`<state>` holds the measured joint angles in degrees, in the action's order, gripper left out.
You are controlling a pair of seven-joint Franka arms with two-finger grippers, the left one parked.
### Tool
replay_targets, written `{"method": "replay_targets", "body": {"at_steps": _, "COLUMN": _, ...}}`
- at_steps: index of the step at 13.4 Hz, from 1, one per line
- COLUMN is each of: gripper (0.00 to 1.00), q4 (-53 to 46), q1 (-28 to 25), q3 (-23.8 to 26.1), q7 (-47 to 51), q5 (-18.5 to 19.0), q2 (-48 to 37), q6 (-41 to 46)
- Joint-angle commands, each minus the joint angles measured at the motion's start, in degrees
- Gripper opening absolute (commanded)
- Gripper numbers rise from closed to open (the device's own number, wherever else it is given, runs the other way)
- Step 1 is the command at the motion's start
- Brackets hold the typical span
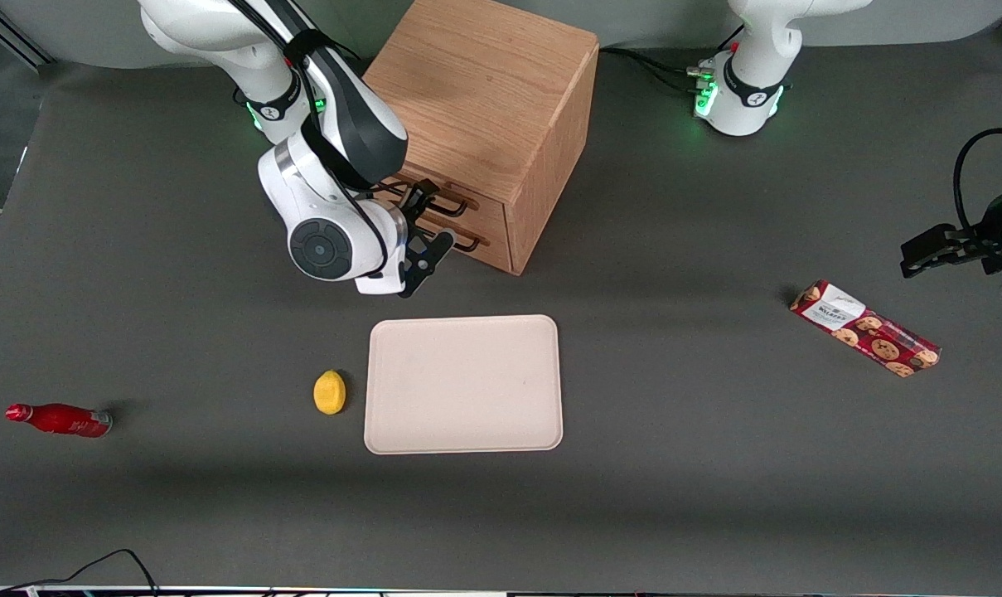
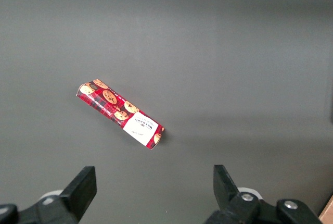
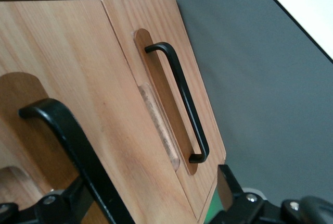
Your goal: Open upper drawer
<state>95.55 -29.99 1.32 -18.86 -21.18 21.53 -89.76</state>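
The light-oak cabinet [image 1: 484,83] stands at the back of the table, its two drawers facing the working arm's end. The upper drawer [image 1: 491,214] sits flush with the cabinet front, and so does the one below it. My gripper [image 1: 434,217] is open right in front of the drawers. In the right wrist view the upper drawer's dark wire handle [image 3: 67,146] runs close between the gripper's [image 3: 152,193] spread fingers, near one finger [image 3: 78,200]; whether it touches is not visible. The lower drawer's handle [image 3: 179,99] lies farther off, outside the fingers.
A cream tray [image 1: 463,384] lies nearer the front camera than the cabinet, with a yellow lemon [image 1: 329,391] beside it. A red bottle [image 1: 60,419] lies toward the working arm's end. A red cookie box [image 1: 865,327] [image 2: 120,114] lies toward the parked arm's end.
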Motion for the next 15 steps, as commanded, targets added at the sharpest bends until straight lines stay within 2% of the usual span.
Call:
{"method": "replay_targets", "body": {"at_steps": 1, "gripper": 1.00, "q4": 0.9, "q1": 0.4, "q3": 0.0, "q7": -1.4, "q5": -0.5, "q2": 1.4, "q6": -3.0}}
{"method": "replay_targets", "body": {"at_steps": 15, "gripper": 1.00, "q4": -1.3, "q1": 2.2, "q3": -0.9, "q7": -4.4, "q5": 1.7, "q2": 1.9, "q6": -3.5}}
